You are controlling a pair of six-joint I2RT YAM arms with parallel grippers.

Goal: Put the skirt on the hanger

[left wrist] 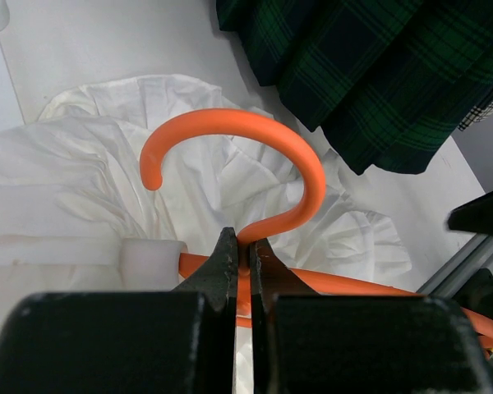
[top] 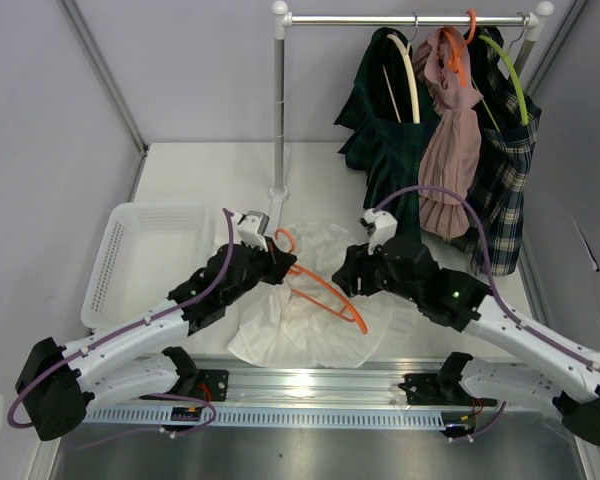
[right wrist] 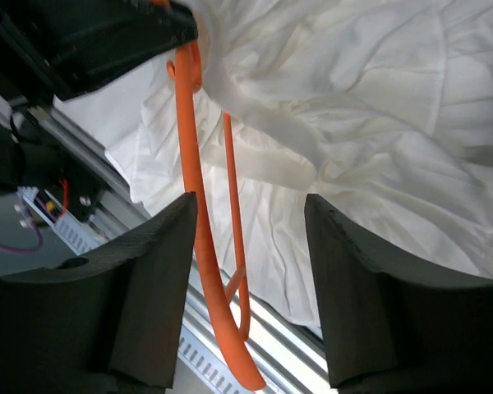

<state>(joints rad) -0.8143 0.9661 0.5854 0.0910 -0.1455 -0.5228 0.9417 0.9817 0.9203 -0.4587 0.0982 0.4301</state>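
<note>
The white skirt (top: 315, 325) lies crumpled on the table between the two arms. An orange hanger (top: 325, 290) is held above it, its hook (left wrist: 255, 139) pointing up in the left wrist view. My left gripper (top: 280, 262) (left wrist: 248, 250) is shut on the hanger's neck just below the hook. My right gripper (top: 348, 272) (right wrist: 251, 205) is open beside the hanger's right end. Between its fingers the hanger's arm (right wrist: 195, 205) and the skirt (right wrist: 353, 107) show, and the fingers touch neither.
A white slatted basket (top: 140, 255) stands at the left. A clothes rail (top: 410, 20) on a white pole (top: 278, 110) at the back right carries dark green plaid garments (top: 390, 150) and a pink one (top: 450, 150). A metal rail (top: 320, 385) runs along the near edge.
</note>
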